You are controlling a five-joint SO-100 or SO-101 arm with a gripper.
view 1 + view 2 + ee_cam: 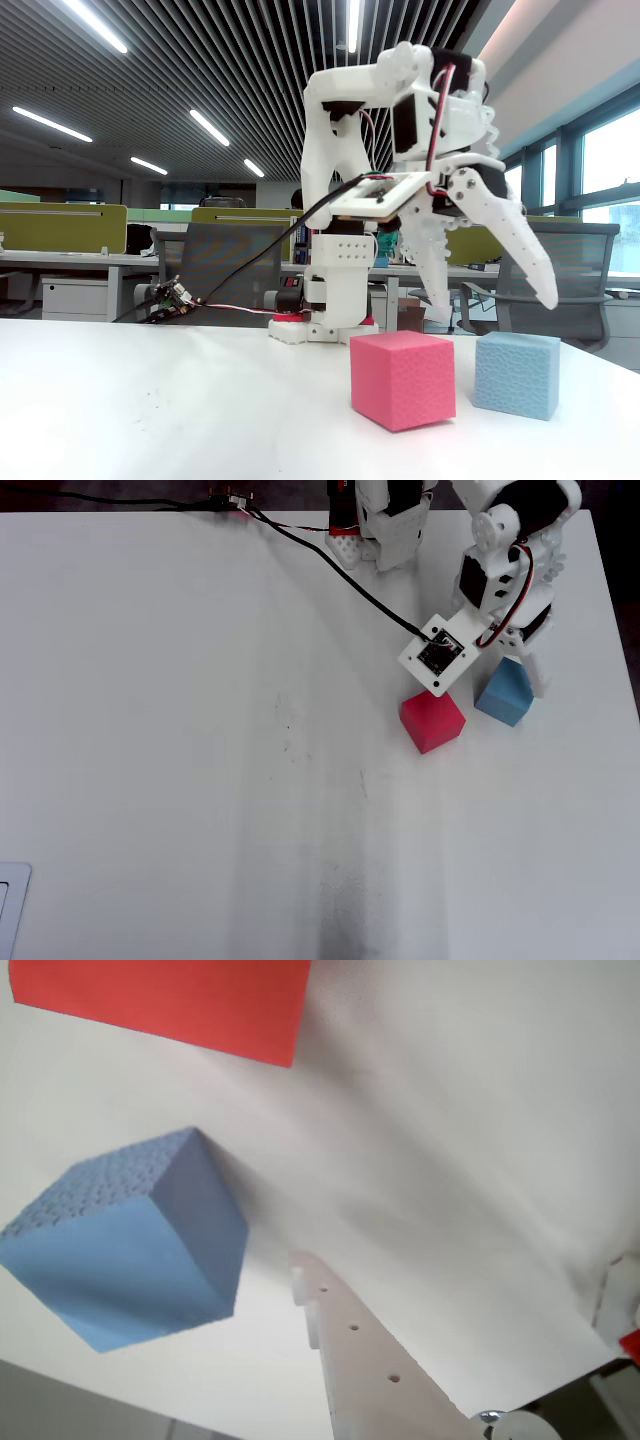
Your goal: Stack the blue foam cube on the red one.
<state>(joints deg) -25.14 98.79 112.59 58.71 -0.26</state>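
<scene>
The blue foam cube [517, 373] sits on the white table, to the right of the red cube [402, 378] in the fixed view, with a small gap between them. My gripper [497, 300] hangs open just above the blue cube, fingers spread wide and empty. In the overhead view the blue cube [504, 692] lies partly under the gripper [512, 665], and the red cube [432, 720] is beside it to the left. In the wrist view the blue cube [130, 1240] is at the left, the red cube [170, 1000] at the top, and the gripper [455, 1280] is off to the blue cube's right.
The arm's base [385, 525] stands at the table's back edge, with a black cable [300, 540] running left from it. The table's right edge [622, 680] is close to the blue cube. A white object [10, 910] sits at the lower left corner.
</scene>
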